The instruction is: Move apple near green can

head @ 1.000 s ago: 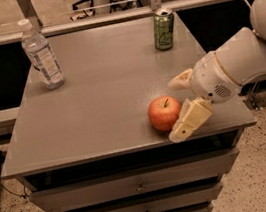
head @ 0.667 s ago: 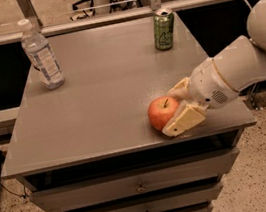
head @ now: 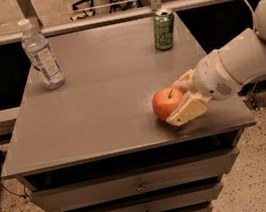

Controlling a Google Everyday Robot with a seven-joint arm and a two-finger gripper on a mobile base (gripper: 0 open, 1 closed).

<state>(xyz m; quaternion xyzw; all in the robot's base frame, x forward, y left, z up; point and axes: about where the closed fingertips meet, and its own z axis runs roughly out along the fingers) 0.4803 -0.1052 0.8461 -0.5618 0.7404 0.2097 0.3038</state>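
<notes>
The red-orange apple (head: 166, 102) rests on the grey table (head: 105, 92) near its front right edge. My gripper (head: 178, 100) reaches in from the right; one cream finger (head: 188, 111) lies against the apple's front side and the other sits behind it, so the fingers stand around the apple. The green can (head: 164, 30) stands upright at the back right of the table, well beyond the apple and the gripper.
A clear plastic water bottle (head: 41, 54) stands at the back left of the table. The table has drawers below its front edge (head: 136, 186). A rail (head: 123, 14) runs behind the table. The white arm (head: 247, 61) extends off the right side.
The gripper has moved left onto the apple and its fingers have drawn in around it. The apple has shifted a little; the can and bottle stay in place.
</notes>
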